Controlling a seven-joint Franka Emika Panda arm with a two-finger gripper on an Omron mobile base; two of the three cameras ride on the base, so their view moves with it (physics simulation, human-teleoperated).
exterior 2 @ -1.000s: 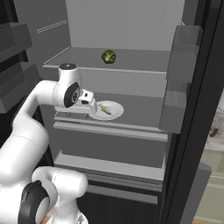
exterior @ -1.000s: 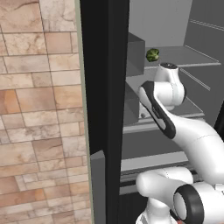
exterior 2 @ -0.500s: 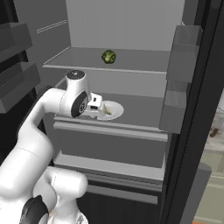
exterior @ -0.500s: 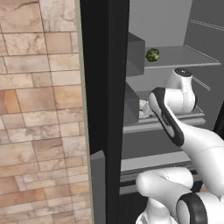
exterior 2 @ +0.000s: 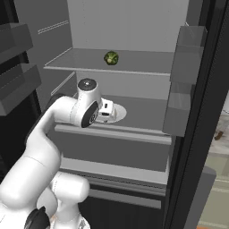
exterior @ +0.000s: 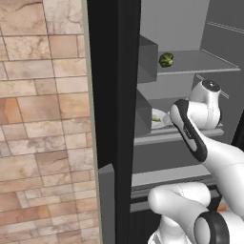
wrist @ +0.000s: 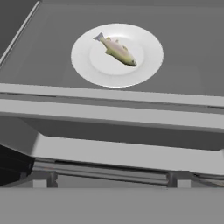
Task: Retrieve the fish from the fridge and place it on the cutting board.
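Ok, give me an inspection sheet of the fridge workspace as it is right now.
Surface: grey middle shelf of the open fridge, carrying a white plate.
Job's things: fish lies on the plate, untouched; cutting board nothing seen.
Clutter: round dark green item on the upper shelf.
Grippers: gripper open, at the front of the middle shelf by the plate, holding nothing.
Cables: nothing seen.
Surroundings: black fridge door to the left, grey door bins, tan stone-tile wall.
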